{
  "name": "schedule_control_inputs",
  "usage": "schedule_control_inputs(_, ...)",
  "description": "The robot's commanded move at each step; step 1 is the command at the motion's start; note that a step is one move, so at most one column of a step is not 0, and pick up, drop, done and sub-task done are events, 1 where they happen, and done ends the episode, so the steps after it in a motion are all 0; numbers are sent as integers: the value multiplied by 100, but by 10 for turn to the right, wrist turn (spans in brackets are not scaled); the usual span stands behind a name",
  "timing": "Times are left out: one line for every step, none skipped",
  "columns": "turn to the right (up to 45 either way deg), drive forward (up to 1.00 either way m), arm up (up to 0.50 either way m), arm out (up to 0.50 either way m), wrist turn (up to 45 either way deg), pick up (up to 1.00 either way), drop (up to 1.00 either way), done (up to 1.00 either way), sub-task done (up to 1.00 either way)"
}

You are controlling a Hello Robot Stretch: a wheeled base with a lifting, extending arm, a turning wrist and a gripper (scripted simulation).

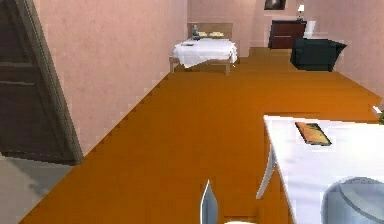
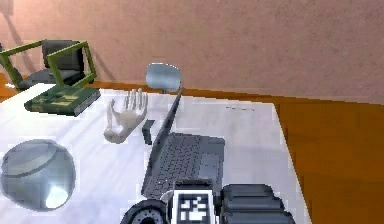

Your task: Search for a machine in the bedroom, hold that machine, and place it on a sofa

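Hand [image 2: 149, 213]: can't tell if holding anythg | 1 laptop [image 2: 185, 160] | 1 glass bowl [image 2: 38, 176] | 1 bed [image 1: 205, 52]

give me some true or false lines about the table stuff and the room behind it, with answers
1. A laptop stands open on the white table. True.
2. The bed at the far end of the room has a red cover. False: its cover is white.
3. A white hand sculpture stands upright beside the laptop. True.
4. The glass bowl lies on the floor. False: it rests on the white table.
5. A dark armchair stands to the right of the bed in the forward view. True.
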Motion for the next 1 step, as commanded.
schedule_control_inputs(0,0,0,12,0,0,0,0,0)
